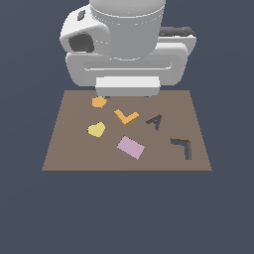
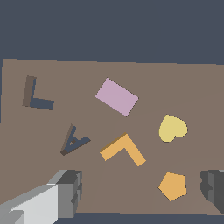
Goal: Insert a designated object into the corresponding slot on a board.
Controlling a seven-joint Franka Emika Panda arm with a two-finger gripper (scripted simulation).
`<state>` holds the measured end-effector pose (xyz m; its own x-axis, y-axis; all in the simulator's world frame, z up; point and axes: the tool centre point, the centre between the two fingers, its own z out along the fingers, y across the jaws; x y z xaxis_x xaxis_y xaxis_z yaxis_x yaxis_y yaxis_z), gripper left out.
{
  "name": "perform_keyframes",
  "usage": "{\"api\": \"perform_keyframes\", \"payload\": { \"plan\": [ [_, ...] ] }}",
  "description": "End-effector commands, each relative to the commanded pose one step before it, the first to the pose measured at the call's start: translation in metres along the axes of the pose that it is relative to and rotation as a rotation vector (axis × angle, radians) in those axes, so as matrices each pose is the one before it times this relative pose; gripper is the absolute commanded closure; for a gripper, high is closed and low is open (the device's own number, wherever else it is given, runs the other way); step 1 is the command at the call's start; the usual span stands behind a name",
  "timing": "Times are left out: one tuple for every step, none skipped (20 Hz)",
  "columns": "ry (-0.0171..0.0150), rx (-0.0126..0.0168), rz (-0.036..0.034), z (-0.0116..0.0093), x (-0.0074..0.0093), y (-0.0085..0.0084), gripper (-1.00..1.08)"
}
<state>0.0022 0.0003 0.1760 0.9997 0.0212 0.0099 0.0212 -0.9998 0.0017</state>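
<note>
In the exterior view we count four blocks on the brown board (image 1: 69,149): one loose orange L-shaped block (image 1: 126,117) and, flush in their slots, one orange pentagon block (image 1: 99,102), one yellow heart block (image 1: 96,129) and one pink rectangular block (image 1: 131,147). We also count two dark cut-outs: an A-shaped cut-out (image 1: 156,121) just beside the L block toward the exterior view's right, and the L-shaped slot (image 1: 183,148) near the board's corner on that side, well apart from the L block. The L block lies flat near the board's middle, between the pentagon, the heart and the A cut-out, touching none of them. The white Panda arm (image 1: 126,44) fills the upper part of this view and hides its gripper. The board rests on a plain dark blue-grey ground with no walls or furniture visible. In the wrist view we count the same four blocks and two cut-outs, the orange L (image 2: 123,150) lying free on the board (image 2: 192,87). The gripper (image 2: 142,190) has its two fingers (image 2: 70,192) spread wide apart, holding nothing, above the board edge nearest the pentagon (image 2: 173,186).
</note>
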Motion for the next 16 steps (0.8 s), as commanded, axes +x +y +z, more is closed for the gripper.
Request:
{"api": "perform_keyframes", "payload": {
  "plan": [
    [0.0, 0.0, 0.0, 0.0, 0.0, 0.00001, -0.92],
    [0.0, -0.00001, -0.00069, 0.00014, -0.00004, 0.0, -0.92],
    [-0.00003, 0.00003, -0.00218, 0.00044, -0.00012, -0.00005, -0.92],
    [-0.00005, 0.00005, -0.00365, 0.00074, -0.00021, -0.0001, -0.92],
    [-0.00007, 0.00007, -0.00507, 0.00104, -0.00029, -0.00011, -0.92],
    [-0.00009, 0.00009, -0.00651, 0.00133, -0.00037, -0.00014, -0.92],
    [-0.00011, 0.0001, -0.00793, 0.00163, -0.00045, -0.00015, -0.92],
    [-0.00013, 0.00012, -0.00942, 0.00193, -0.00054, -0.0002, -0.92],
    [-0.00015, 0.00014, -0.01087, 0.00223, -0.00062, -0.00023, -0.92],
    [-0.00017, 0.00016, -0.01231, 0.00252, -0.0007, -0.00025, -0.92],
    [-0.00019, 0.00018, -0.01377, 0.00282, -0.00078, -0.00028, -0.92],
    [-0.00021, 0.0002, -0.01524, 0.00313, -0.00087, -0.00031, -0.92],
    [-0.00023, 0.00022, -0.01671, 0.00343, -0.00095, -0.00034, -0.92],
    [-0.00025, 0.00024, -0.01819, 0.00373, -0.00103, -0.00037, -0.92],
    [-0.00027, 0.00026, -0.01967, 0.00404, -0.00111, -0.00039, -0.92],
    [-0.00029, 0.00028, -0.02117, 0.00435, -0.0012, -0.00042, -0.92]
  ]
}}
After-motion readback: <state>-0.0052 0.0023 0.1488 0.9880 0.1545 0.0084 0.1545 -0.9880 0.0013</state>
